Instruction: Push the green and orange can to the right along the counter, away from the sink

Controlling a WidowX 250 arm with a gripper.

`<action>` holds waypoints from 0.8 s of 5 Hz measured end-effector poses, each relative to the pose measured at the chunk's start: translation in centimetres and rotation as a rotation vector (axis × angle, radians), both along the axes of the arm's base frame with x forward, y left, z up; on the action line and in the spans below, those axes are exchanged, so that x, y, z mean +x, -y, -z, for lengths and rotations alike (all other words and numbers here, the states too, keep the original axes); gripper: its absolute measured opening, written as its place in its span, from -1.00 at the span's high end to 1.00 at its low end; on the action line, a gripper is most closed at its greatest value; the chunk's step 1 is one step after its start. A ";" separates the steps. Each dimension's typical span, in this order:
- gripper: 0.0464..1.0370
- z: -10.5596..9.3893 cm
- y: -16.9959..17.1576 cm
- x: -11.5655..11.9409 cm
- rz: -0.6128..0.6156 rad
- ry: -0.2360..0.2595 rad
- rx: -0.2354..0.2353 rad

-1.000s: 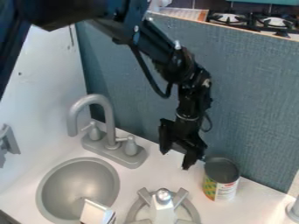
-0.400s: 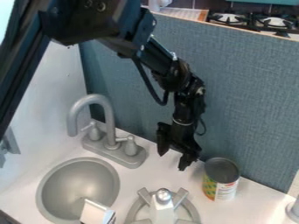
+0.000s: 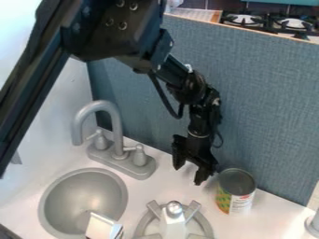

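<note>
Blue-grey panel [image 3: 268, 107] backs the counter [image 3: 144, 190]. Upright just beside the gripper [image 3: 189, 173], to the view's right, is the can [image 3: 235, 192]; the faucet [image 3: 117, 130] stands on the gripper's other side. The gripper's fingers are spread, holding nothing. So near the can, small, slow moves would best avoid knocking it. Compared with the earlier frame, the gripper sits slightly closer to the unmoved can.

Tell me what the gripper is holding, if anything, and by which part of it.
Nothing is held: the gripper hangs open between the faucet and the can, with nothing between its fingers.
</note>
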State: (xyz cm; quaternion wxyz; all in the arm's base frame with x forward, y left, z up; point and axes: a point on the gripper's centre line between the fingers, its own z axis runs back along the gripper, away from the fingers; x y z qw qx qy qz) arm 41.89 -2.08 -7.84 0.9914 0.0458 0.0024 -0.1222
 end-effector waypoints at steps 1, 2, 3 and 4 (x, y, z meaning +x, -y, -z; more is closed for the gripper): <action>-0.94 0.7 2.0 0.9 0.069 -0.012 -0.028; -0.94 0.8 4.6 0.8 0.122 -0.006 -0.057; -0.94 0.3 7.7 0.7 0.205 0.003 -0.058; -0.94 0.0 9.7 0.4 0.245 0.001 -0.064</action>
